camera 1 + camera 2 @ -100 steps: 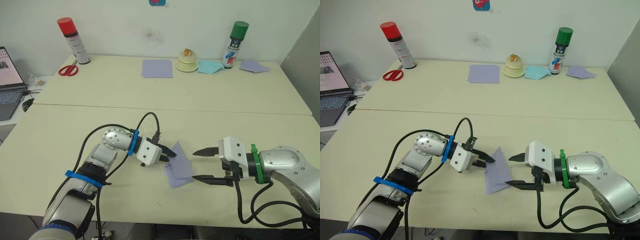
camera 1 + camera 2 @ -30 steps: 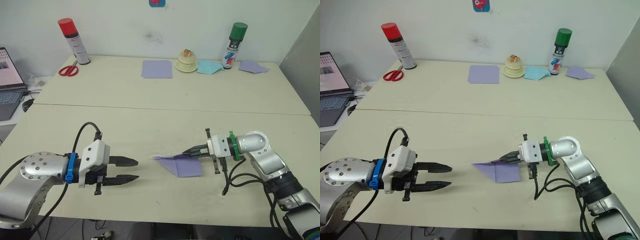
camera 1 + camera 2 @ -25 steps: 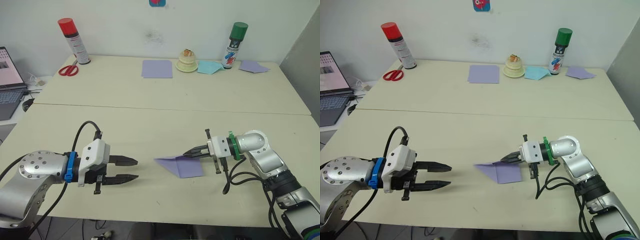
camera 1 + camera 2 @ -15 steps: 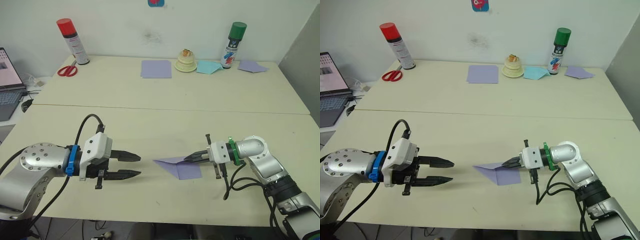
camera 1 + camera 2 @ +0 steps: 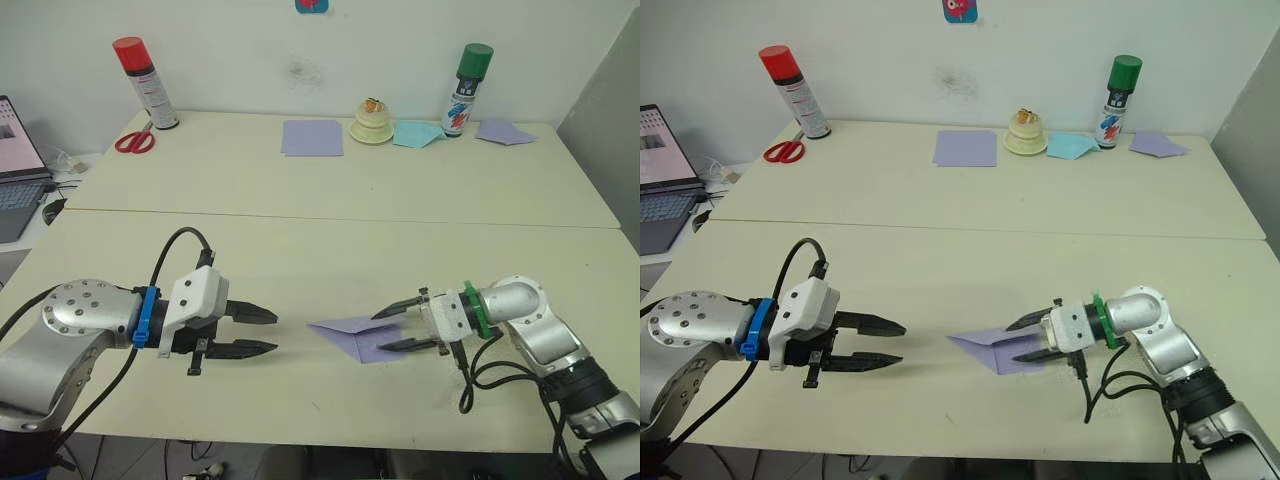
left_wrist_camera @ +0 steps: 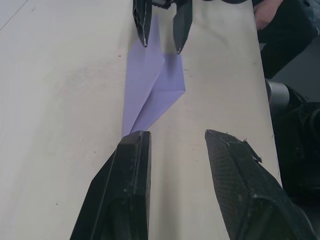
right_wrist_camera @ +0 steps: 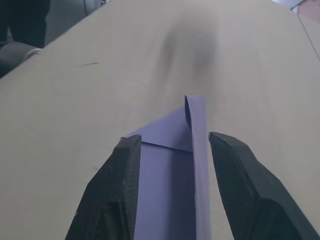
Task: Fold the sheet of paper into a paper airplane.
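Right claw [image 5: 396,327] astride sheet of paper [image 7: 175,160]

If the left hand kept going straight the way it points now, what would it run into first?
Probably the folded sheet of paper: the open left hand points along the table at its near tip, with bare tabletop between. Beyond it sits the open right hand. Its height above the table is unclear.

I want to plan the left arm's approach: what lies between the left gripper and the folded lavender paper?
Nothing: between the left gripper and the folded lavender paper there is only bare table, as seen in the left eye view and the left wrist view.
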Controlling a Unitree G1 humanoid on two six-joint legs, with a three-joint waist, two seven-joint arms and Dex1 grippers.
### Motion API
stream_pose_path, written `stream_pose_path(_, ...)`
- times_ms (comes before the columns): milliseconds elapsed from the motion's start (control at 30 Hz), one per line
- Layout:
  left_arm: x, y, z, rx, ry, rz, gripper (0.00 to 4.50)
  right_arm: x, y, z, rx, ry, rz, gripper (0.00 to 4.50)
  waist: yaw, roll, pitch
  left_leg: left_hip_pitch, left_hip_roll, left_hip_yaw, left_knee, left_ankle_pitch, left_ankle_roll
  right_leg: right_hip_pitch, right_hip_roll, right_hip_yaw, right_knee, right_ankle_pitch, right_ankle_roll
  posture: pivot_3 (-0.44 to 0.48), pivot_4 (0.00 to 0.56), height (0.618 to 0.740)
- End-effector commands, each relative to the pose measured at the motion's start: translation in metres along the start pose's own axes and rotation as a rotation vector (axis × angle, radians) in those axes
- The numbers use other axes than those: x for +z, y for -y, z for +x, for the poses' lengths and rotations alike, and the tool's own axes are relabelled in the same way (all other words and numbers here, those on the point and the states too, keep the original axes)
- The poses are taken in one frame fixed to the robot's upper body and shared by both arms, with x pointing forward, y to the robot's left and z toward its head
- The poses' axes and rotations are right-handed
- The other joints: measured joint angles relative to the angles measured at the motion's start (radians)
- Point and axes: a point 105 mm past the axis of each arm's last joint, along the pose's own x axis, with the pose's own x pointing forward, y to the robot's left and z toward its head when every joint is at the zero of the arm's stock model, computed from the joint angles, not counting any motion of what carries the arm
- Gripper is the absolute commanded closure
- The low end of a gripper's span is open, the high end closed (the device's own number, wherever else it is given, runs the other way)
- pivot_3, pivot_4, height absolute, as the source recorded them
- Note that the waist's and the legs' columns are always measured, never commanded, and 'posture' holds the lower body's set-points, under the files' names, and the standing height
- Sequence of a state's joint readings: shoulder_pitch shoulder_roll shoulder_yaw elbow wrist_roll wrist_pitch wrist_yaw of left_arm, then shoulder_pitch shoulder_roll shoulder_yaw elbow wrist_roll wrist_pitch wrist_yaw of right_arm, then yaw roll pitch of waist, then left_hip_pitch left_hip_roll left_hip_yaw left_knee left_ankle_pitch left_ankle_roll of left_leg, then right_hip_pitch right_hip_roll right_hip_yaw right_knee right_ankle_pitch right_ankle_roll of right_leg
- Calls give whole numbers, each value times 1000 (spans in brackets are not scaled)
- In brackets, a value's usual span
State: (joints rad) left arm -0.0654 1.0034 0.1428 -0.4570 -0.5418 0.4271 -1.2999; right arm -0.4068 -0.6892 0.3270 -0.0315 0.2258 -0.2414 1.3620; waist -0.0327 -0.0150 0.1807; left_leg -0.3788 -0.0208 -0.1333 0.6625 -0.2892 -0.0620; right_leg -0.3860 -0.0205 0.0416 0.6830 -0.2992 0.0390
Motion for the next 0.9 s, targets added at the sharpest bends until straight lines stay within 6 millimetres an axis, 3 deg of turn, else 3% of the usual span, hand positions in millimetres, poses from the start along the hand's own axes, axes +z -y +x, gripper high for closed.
stream_pose_path(33,0,2,-3,2,-14,16,2497,30,12,-13,17,18,18,2504,0,1,0,0,0,0,0,0,0,0,0,0,0,0,0,0,150,740)
stream_pose_path(133,1,2,-3,1,-8,9,2497,48,21,-23,11,30,129,2504,0,1,1,0,0,-1,0,0,0,0,0,0,0,0,0,0,150,740)
stream_pose_path(200,2,-1,-4,6,-1,2,2497,49,34,-27,-45,14,176,2667,0,1,1,0,0,-1,0,0,0,0,-1,0,0,0,0,0,150,740)
stream_pose_path(267,2,-3,-4,12,1,-5,2497,41,43,-28,-99,-26,196,3083,1,1,1,0,0,-1,0,0,0,0,0,-1,0,0,0,0,150,740)
stream_pose_path(400,7,-8,-1,2,-13,32,2497,15,41,-20,-113,-130,183,4477,0,1,1,-1,0,1,0,0,0,-1,0,-1,-1,0,0,0,150,740)
stream_pose_path(500,23,-11,6,-16,2,65,2497,4,30,-11,-73,-158,208,4477,4,1,1,-2,-1,1,1,0,0,-1,0,-2,-1,0,0,0,150,740)
stream_pose_path(633,30,-14,10,-38,-3,75,2497,-2,14,-3,-5,-170,230,4477,0,1,1,-2,-1,1,0,0,0,-1,0,-1,-1,0,0,0,150,740)
stream_pose_path(900,10,-11,14,-58,-26,78,2497,-28,1,9,-9,-243,256,4477,-2,1,1,-1,0,2,0,0,0,-2,0,-1,1,0,0,0,150,740)
